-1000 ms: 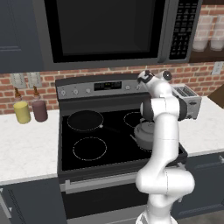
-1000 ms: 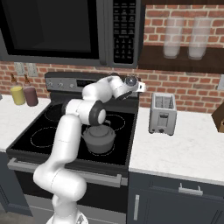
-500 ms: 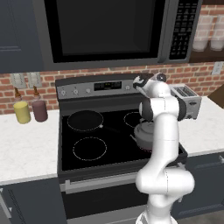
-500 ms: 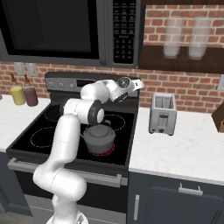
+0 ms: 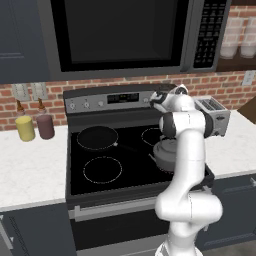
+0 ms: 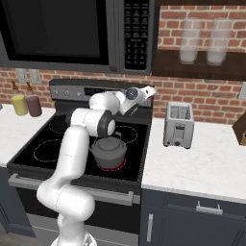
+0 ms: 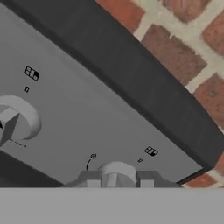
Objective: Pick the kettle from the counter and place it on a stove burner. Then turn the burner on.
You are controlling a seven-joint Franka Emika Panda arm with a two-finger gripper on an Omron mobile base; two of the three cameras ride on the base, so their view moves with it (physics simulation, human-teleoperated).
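Since a second ago the tool (image 7: 117, 181) has shut onto the rightmost knob (image 7: 116, 172) of the stove's grey control panel (image 7: 87, 113), and the front-right burner (image 6: 111, 165) now glows red under the kettle. In the hand view the two fingers (image 7: 91, 179) clamp that knob from both sides, with a second knob (image 7: 15, 119) further along the panel. The kettle (image 6: 108, 150) sits on the black cooktop (image 5: 130, 160), beside the white worktop (image 6: 202, 163) carrying a toaster (image 6: 178, 125).
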